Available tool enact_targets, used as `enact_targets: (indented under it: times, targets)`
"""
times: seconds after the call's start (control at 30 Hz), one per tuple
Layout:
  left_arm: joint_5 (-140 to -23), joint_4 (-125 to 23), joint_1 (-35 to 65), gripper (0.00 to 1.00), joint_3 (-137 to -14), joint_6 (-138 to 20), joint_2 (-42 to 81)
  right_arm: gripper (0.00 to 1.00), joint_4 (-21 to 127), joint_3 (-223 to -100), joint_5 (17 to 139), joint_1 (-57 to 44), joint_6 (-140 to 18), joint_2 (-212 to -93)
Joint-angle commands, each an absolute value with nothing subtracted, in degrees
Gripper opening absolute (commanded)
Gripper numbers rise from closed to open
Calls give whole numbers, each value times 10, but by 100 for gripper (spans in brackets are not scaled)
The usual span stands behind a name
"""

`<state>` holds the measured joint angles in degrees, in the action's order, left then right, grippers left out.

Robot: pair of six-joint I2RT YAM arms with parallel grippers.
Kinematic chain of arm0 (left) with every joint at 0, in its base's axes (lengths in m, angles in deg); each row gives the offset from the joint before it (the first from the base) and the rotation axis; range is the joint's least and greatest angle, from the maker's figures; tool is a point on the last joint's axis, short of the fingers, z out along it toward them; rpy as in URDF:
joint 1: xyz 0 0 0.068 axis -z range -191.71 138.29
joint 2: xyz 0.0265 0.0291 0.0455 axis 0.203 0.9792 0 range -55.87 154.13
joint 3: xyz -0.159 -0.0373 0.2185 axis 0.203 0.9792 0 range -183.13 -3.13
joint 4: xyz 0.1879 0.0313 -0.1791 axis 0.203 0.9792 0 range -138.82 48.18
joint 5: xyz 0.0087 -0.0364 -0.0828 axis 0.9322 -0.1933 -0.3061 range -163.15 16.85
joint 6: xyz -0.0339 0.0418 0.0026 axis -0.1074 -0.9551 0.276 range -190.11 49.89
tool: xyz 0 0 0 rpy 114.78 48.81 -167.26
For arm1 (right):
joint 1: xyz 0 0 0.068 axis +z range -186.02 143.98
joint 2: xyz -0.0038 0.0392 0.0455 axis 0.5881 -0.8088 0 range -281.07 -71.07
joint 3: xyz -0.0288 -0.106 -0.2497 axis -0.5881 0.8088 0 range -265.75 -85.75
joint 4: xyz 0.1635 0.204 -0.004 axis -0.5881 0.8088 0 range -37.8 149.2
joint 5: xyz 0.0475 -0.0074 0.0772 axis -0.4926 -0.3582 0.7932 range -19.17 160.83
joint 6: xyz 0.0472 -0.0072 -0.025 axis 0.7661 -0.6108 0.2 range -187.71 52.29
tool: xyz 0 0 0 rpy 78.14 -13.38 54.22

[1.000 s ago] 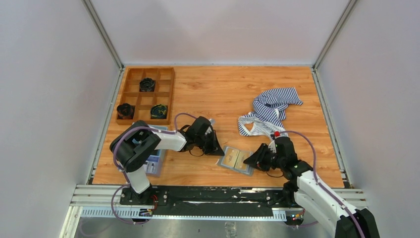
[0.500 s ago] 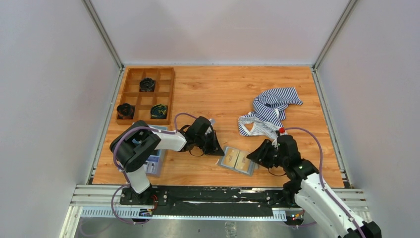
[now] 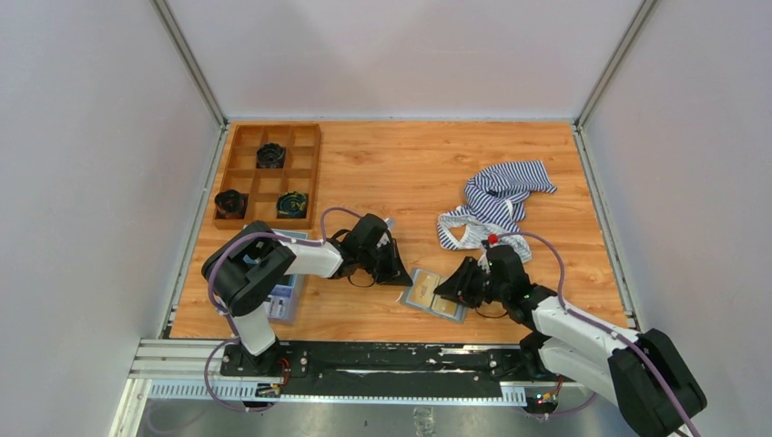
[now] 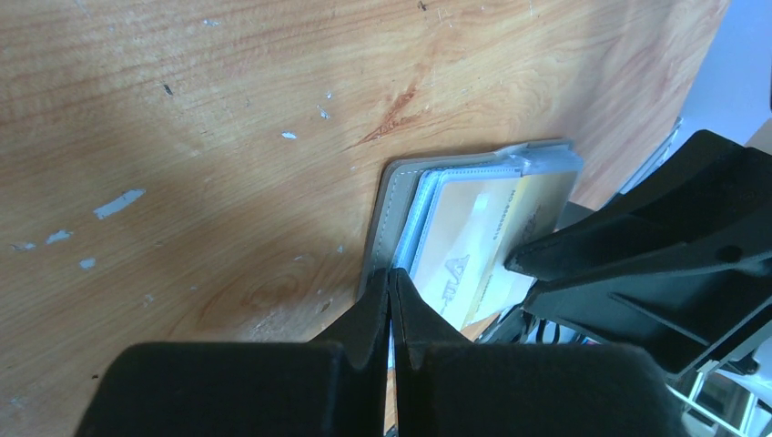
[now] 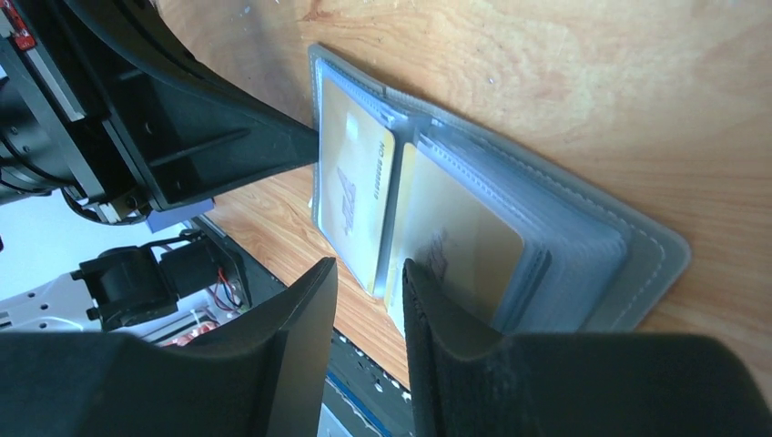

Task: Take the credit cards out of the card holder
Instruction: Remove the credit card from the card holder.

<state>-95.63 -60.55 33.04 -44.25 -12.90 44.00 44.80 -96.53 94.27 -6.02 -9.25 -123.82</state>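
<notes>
The grey card holder [image 3: 421, 298] lies open on the wood table near the front. Two tan-yellow credit cards sit in its clear sleeves, one in the left half [image 5: 355, 205] and one in the right half [image 5: 464, 246]. My left gripper [image 3: 402, 276] is shut, and its tips [image 4: 391, 275] rest on the holder's left edge [image 4: 387, 214]. My right gripper [image 3: 444, 289] is over the holder from the right. In the right wrist view it [image 5: 369, 273] is open by a narrow gap and straddles the cards' near edges. The left wrist view shows a card [image 4: 473, 246] and a right finger [image 4: 637, 246].
A wooden compartment tray [image 3: 238, 173] holding black round objects stands at the back left. A striped cloth [image 3: 496, 205] lies just behind the right arm. A blue tray [image 3: 284, 299] lies under the left arm. The table's front rail [image 3: 382, 357] is close.
My right gripper has moved left, from beside the holder's right edge to over its right half. The left gripper and the card holder have not moved.
</notes>
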Motion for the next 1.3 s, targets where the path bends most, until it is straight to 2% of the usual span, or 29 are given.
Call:
enact_targets:
  times: [0.0,0.4,0.73,0.83,0.9,1.03,1.1,1.2,1.27]
  targets:
    - [-923,-537,337,0,-423,-149,461,36,386,-944,925,-54,-72,-1278]
    - [-923,-537,337,0,-422,-147,457,31,286,-913,938,-57,-16,-1356]
    - [-924,-537,337,0,-425,-149,466,7,284,-882,923,-66,-1,-1319]
    - [-925,-537,337,0,-428,-149,470,4,283,-880,923,-67,-2,-1315]
    - [-925,-537,337,0,-428,-149,470,4,280,-879,923,-67,-4,-1312]
    - [-925,-537,337,0,-427,-151,470,18,269,-880,926,-68,-6,-1314]
    - [-925,-537,337,0,-427,-151,471,21,265,-882,924,-68,-6,-1319]
    - [-926,-537,337,0,-426,-151,472,22,255,-884,925,-68,-7,-1335]
    - [-927,-537,337,0,-426,-151,472,18,241,-882,930,-68,-4,-1349]
